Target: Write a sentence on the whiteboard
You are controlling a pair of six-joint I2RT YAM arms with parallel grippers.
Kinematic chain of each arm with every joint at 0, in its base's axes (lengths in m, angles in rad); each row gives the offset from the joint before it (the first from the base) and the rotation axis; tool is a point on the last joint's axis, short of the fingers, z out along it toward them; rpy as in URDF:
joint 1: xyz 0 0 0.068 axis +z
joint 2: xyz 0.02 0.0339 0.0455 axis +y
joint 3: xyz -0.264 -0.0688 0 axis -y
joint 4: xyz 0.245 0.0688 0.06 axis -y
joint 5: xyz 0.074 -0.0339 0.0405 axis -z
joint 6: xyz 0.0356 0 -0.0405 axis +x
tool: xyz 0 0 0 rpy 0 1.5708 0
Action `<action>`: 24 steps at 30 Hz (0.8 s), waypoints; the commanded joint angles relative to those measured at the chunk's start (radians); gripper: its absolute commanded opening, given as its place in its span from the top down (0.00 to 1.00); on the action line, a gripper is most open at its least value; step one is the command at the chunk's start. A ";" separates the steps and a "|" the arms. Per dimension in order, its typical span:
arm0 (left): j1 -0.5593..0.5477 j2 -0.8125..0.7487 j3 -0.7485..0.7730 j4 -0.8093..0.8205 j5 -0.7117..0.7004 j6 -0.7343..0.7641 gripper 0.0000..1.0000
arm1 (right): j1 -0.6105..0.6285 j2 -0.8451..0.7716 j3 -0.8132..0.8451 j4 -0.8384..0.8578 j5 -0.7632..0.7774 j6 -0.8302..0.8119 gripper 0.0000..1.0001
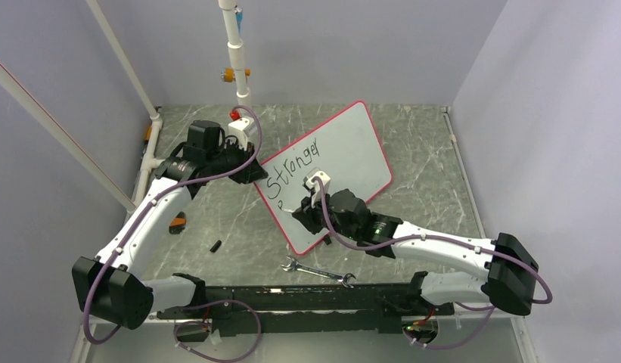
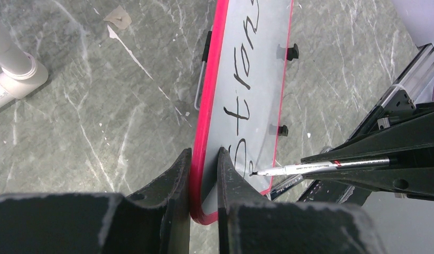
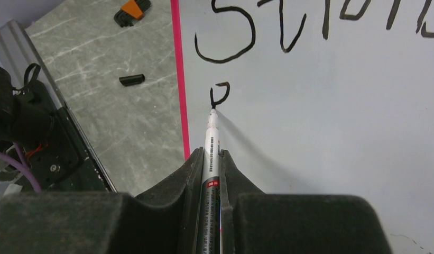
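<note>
The worktop (image 1: 436,197) carries the whiteboard (image 1: 352,147), which lies skewed between my two arms: one corner sits inside the left gripper (image 2: 204,154) and the writing face is spread out ahead of the right gripper (image 3: 210,154). The left gripper is closed on the board's red rim at that corner, a finger on either side, pinning it. The right gripper is clamped on a marker (image 3: 212,135) whose barrel runs forward between its fingers, with the tip touching the board just ahead.

Of the sentence (image 1: 293,168), only "Stronger" is down, written across the board beyond the marker tip. Right at the tip is a small hooked stroke (image 3: 220,94) — the start of a second line, close to the rim on the right gripper's left.

So I judge the step in hand to be the first letter of line two, with roughly half the writing left. The next move calls for light, even pressure and a small curved pull to close that letter, then a drift to the right gripper's right, parallel to the first line — while the left grip holds firm against sliding.

A wrench (image 1: 318,271) lies behind the right gripper, off the board's near corner. A black cap (image 3: 132,80) sits on the worktop to its left.
</note>
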 commanded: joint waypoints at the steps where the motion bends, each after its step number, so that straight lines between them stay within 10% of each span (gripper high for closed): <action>1: 0.012 -0.022 0.003 0.014 -0.207 0.102 1.00 | -0.001 -0.034 -0.028 -0.007 0.007 0.018 1.00; 24: 0.012 -0.028 0.003 0.016 -0.208 0.103 1.00 | -0.004 -0.107 0.028 0.018 0.127 -0.016 1.00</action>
